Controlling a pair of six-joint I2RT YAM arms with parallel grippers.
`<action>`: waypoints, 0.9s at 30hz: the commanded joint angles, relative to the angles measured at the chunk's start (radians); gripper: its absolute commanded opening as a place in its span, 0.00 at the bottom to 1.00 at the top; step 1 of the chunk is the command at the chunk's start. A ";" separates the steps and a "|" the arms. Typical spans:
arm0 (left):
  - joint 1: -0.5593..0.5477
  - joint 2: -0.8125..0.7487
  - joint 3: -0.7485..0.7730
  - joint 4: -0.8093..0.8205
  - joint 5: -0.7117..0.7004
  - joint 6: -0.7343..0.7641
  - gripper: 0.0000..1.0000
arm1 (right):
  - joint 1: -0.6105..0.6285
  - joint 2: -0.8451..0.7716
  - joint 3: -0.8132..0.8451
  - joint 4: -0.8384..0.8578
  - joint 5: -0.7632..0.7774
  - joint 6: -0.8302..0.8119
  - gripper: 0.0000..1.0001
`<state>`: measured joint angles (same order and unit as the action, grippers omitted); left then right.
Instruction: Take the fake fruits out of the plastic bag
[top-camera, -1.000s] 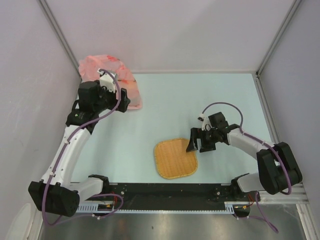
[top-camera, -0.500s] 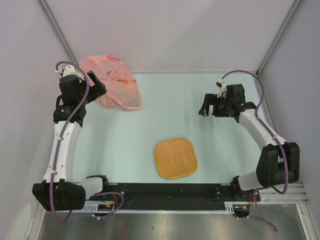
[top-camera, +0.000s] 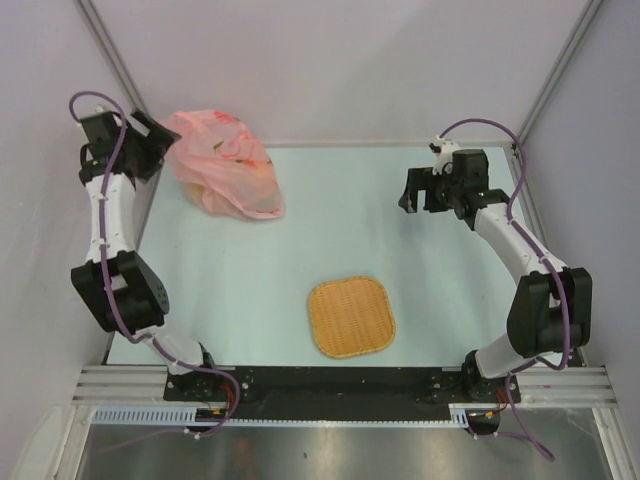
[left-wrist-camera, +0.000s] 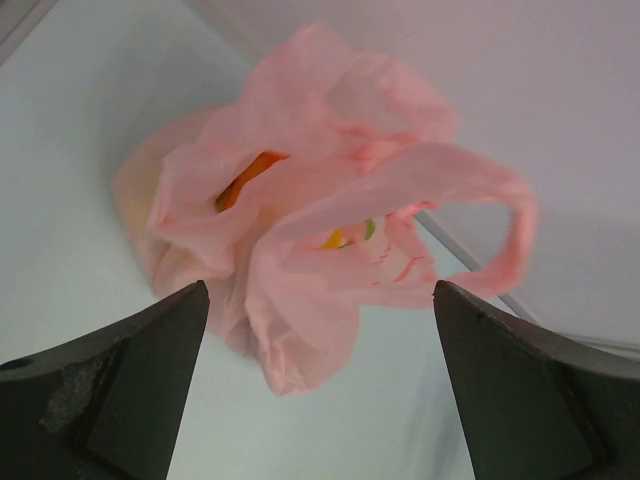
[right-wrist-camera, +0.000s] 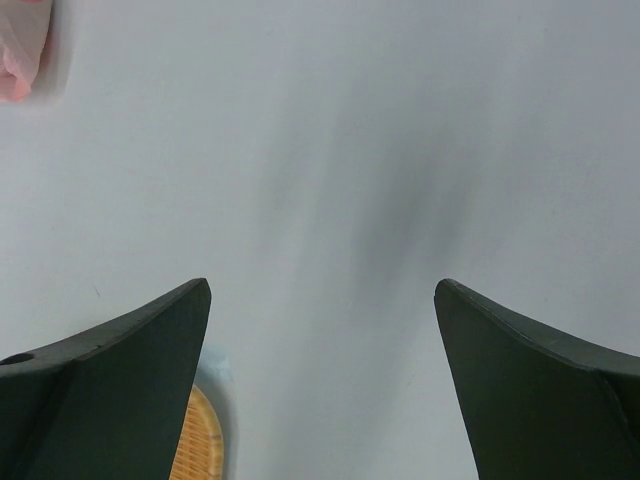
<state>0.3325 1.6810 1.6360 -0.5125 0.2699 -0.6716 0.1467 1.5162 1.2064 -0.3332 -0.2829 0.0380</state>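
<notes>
Top external view: the plastic bag (top-camera: 225, 172) is seen lying at the far left corner of the table (top-camera: 330, 230), its long axis slanted from that corner toward the table's middle; its mouth and handles are turned toward the left gripper (top-camera: 158, 140); orange and yellow fake fruits (left-wrist-camera: 248, 177) are glimpsed inside; the left gripper is spread wide, nothing held, just short of the bag; the right gripper (top-camera: 420, 190) is likewise spread wide and empty near the far right corner; a woven tray (top-camera: 350, 316) is set by the near edge.
</notes>
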 joint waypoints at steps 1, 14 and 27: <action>-0.009 0.029 0.177 0.121 0.136 0.088 1.00 | -0.002 0.032 0.042 0.069 -0.068 0.011 1.00; -0.044 0.054 0.183 0.241 0.290 -0.064 0.95 | 0.060 0.139 0.085 0.034 -0.007 -0.036 1.00; -0.113 0.165 0.200 0.417 0.189 -0.257 0.74 | 0.123 0.134 0.101 0.028 0.017 -0.115 1.00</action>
<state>0.2672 1.7668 1.7203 -0.2462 0.4839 -0.8677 0.2684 1.6650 1.2648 -0.3305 -0.2916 -0.0334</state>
